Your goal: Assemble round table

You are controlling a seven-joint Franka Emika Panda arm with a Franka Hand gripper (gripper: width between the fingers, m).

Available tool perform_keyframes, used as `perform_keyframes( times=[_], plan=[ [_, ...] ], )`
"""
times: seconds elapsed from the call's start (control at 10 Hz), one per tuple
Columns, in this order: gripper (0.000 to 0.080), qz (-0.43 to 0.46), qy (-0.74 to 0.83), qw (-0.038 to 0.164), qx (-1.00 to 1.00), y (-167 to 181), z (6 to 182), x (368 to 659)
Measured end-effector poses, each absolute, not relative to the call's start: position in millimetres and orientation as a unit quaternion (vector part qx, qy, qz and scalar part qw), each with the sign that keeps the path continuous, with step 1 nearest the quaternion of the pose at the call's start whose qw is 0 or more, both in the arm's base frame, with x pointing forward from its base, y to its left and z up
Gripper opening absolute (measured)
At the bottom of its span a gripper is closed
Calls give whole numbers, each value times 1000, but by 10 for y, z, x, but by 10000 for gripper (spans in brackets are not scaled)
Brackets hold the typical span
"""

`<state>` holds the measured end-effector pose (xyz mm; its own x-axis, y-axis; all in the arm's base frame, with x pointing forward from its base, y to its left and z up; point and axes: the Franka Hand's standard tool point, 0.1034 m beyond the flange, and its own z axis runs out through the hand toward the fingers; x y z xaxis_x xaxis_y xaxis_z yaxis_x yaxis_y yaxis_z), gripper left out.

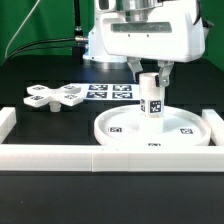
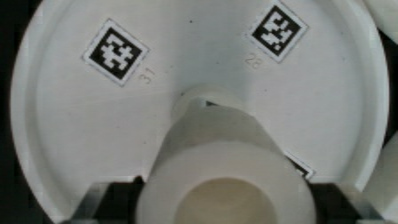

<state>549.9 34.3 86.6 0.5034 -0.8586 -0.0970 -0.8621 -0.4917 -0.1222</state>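
Note:
The large rimmed disc top [image 1: 158, 131] lies on the black table at the exterior view's right, tags facing up. The short cylinder leg [image 1: 151, 94] stands upright on the disc's centre. My gripper [image 1: 150, 72] comes down from above and is shut on the leg's upper end, a finger on each side. In the wrist view the leg [image 2: 221, 150] fills the foreground with its hollow end toward the camera, dark fingertips [image 2: 118, 198] flanking it, and the disc top [image 2: 196, 50] with two tags lies behind. The cross-shaped base [image 1: 54, 97] lies on the table at the exterior view's left.
The marker board [image 1: 108, 91] lies flat behind the disc, between it and the cross base. A long white blocky border rail [image 1: 100, 157] runs along the front of the table, with an end block [image 1: 6, 120] at the exterior view's left.

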Motion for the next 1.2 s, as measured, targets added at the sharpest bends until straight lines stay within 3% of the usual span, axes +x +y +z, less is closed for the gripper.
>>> perform_keyframes(
  times=[0.4,0.7,1.0,1.1,1.2],
  plan=[
    [409,47,674,117,-728,350,841,5488],
    [409,71,771,119,-622,411,839,5487],
    [410,69,760,122,-635,413,841,5494],
    [572,68,741,122,-656,413,848,5499],
    [633,63,711,125,-689,421,855,5507]
  ],
)
